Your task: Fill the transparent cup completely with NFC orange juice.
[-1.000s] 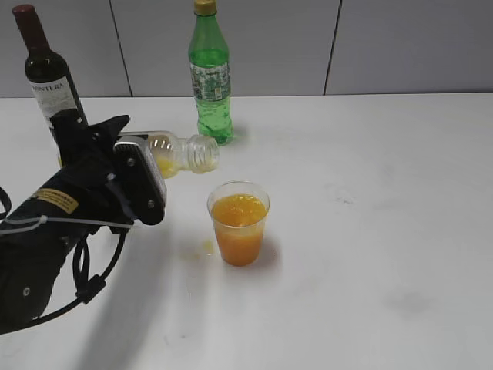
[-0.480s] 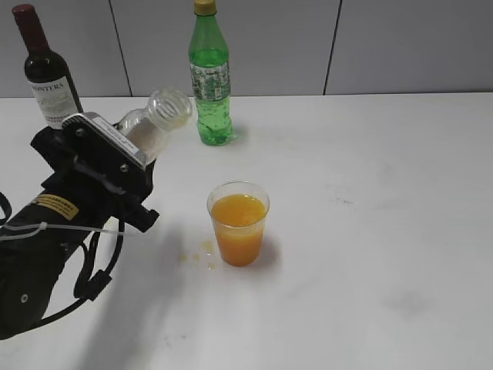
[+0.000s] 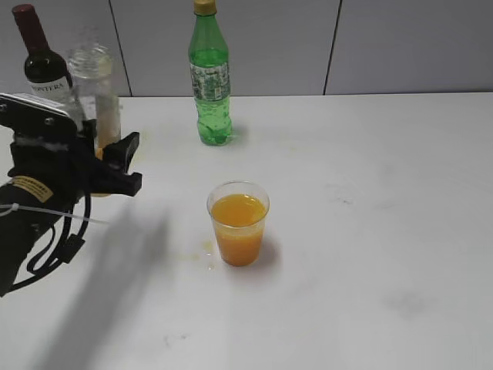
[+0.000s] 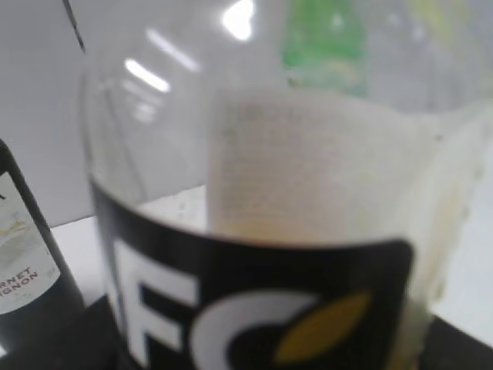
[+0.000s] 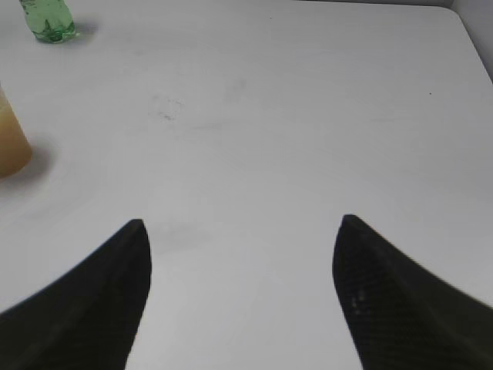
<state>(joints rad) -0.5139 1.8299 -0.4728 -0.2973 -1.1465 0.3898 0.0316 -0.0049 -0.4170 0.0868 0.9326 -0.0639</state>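
One cup: the transparent cup [image 3: 238, 223] stands upright near the middle of the white table [image 3: 385, 231], orange juice [image 3: 238, 220] reaching close under its rim but not to the brim.
Juice bottle: the left gripper [image 3: 92, 158] clamps the small clear juice bottle [image 3: 96, 92] upright at the far left, well apart from the cup; the wrist view shows its black label with white letters and an almost empty body [image 4: 262, 231], only a little orange left low down.
Right gripper: its dark jaws stand wide apart and empty [image 5: 243, 254] over bare table, with the cup's edge [image 5: 11, 146] off to the left of that view.
Risk, shortfall: little juice appears to remain, so a truly full cup may be out of reach.
Risk, spill: with the level this high, any further tilt poured quickly would likely run over the rim; small orange drops [image 3: 206, 248] lie on the table just beside the cup's base.
Risk, knock: the wine bottle [image 3: 42, 65] stands just behind the held bottle, so a careless swing or set-down could topple it.
Surroundings: a green soda bottle [image 3: 210, 77] stands behind the cup, apart from it.
Obstacles: nothing lies between the held bottle and the cup.
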